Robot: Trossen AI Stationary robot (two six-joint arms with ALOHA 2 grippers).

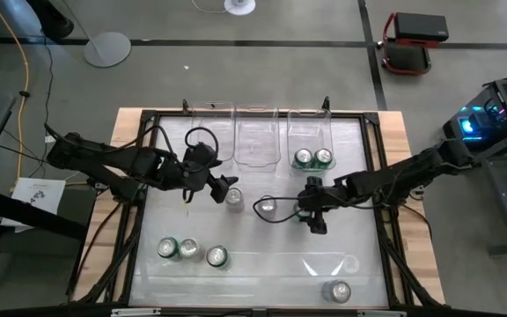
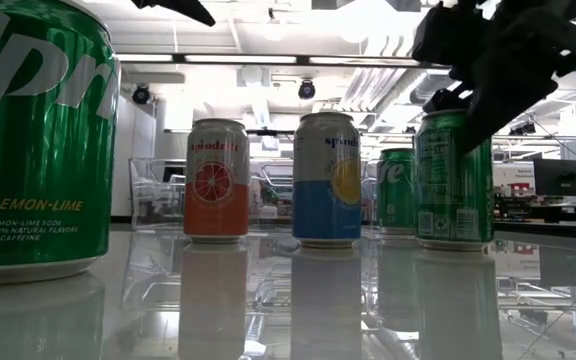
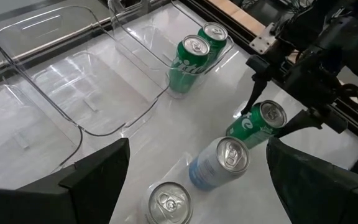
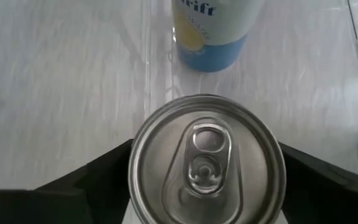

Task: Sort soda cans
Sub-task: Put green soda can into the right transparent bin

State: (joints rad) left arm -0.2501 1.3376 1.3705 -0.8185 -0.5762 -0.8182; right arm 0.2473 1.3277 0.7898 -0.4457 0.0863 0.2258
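Two green cans [image 1: 312, 158] already in right-hand bin [image 1: 311, 132]; other bins bare. My right gripper [image 1: 310, 209] straddles green can [image 3: 257, 124] mid-table, fingers alongside, grip unconfirmed. My left gripper [image 1: 223, 187] spread wide, empty, near orange can. Seven cans still loose.

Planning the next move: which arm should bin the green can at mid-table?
Right. The right gripper sits around that green can, on the side of the bin holding two green cans. The left gripper is open by another can, farther from that bin.
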